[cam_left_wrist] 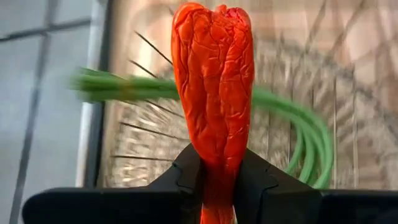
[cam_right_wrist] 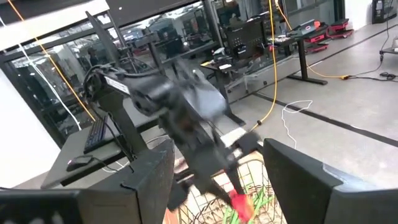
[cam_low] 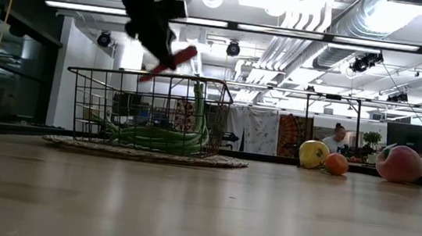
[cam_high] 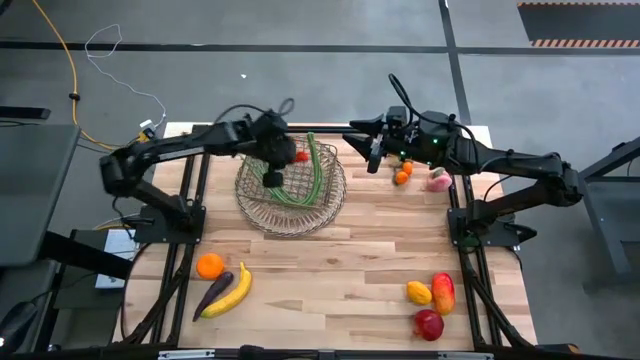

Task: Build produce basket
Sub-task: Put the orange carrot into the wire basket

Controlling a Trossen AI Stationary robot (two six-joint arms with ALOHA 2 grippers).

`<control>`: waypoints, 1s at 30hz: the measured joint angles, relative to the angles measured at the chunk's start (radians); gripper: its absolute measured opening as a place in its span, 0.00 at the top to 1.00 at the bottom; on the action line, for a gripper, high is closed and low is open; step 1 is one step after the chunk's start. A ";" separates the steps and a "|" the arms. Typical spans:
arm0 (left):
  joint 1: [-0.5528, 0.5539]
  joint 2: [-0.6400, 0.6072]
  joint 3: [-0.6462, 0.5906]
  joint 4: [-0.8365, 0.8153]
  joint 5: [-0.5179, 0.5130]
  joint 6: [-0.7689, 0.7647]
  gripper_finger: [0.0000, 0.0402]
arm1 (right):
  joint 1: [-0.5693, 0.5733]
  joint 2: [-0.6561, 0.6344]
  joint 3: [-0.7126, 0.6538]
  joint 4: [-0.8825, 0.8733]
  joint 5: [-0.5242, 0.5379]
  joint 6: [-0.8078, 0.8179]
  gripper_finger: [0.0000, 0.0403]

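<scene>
The left pincer [cam_left_wrist: 217,186] is pinching a red chilli [cam_left_wrist: 213,87] above the basket [cam_high: 290,190], probably lining up a drop beside the beans [cam_high: 310,175]. The right pincer [cam_right_wrist: 217,180] is hanging spread and empty just beside the basket, over the tabletop [cam_high: 330,270].

Table [cam_high: 330,270] is light wood w/ smooth planks. Basket [cam_low: 87,97] is thin metal wire. Red chilli [cam_left_wrist: 213,81] skin is wrinkly & shiny. Left pincer [cam_left_wrist: 217,186] is dull black plastic.
</scene>
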 joint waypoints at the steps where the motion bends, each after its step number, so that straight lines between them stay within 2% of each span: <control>1: -0.002 0.029 0.000 0.000 0.000 0.020 0.89 | 0.000 0.000 0.000 -0.002 0.000 0.000 0.41; 6: -0.006 0.141 0.000 -0.037 -0.033 0.142 0.89 | 0.000 0.000 0.000 -0.023 0.016 0.000 0.41; 14: -0.002 0.272 0.000 -0.040 -0.191 0.256 0.88 | 0.000 0.000 0.000 -0.024 0.031 0.000 0.41; 22: 0.030 0.346 0.000 -0.006 -0.249 0.255 0.86 | 0.001 0.000 0.000 -0.024 0.031 0.017 0.41; 30: 0.032 0.360 0.000 0.006 -0.277 0.255 0.86 | 0.001 0.000 0.000 -0.024 0.032 0.027 0.41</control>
